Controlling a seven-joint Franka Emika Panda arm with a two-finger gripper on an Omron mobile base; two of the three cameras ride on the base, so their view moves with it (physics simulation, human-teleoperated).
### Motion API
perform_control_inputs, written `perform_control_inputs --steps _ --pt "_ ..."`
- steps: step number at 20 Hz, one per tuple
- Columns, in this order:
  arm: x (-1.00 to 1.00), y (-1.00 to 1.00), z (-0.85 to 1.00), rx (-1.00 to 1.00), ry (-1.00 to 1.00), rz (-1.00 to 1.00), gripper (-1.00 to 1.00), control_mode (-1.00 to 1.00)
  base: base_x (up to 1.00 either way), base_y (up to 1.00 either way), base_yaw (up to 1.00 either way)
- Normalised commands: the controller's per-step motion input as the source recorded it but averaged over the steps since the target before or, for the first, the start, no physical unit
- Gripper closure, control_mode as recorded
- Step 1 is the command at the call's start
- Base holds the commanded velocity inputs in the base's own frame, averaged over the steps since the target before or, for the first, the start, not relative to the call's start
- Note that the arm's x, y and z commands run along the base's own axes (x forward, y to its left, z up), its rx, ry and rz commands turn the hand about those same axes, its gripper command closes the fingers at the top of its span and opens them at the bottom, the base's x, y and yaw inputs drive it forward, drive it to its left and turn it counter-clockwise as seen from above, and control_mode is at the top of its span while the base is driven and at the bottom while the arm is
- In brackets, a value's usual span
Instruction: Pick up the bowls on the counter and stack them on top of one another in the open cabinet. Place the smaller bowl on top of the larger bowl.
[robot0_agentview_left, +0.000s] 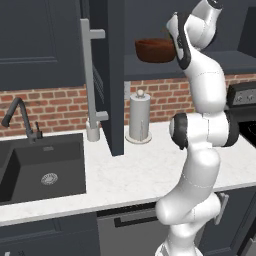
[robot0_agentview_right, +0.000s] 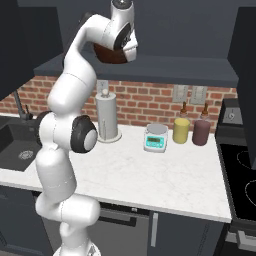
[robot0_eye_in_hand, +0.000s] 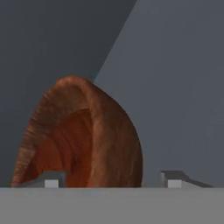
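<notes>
The open cabinet (robot0_agentview_left: 150, 67), in the upper middle of the left base view, carries the larger bowl (robot0_agentview_left: 155, 50) on its shelf, likely set there first as the base of the stack. In the hand view the gripper (robot0_eye_in_hand: 111, 180) sits low in the frame with its fingertips (robot0_eye_in_hand: 51, 180) spread to either side of the bowl's rim, clamping nothing, so it looks released. I cannot pick out the smaller bowl.
</notes>
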Motion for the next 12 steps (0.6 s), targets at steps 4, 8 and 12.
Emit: perform_control_inputs --steps 4,8,12 --pt "-0.71 -0.27 0.0 0.07 -0.15 0.0 -1.0 -1.0 0.0 0.0 0.0" --pt "-1.0 -0.57 -0.12 0.14 -0.22 0.0 -1.0 -1.0 0.0 0.0 0.0" --pt "-1.0 -0.69 -0.56 0.11 -0.14 0.0 -1.0 -1.0 0.0 0.0 0.0"
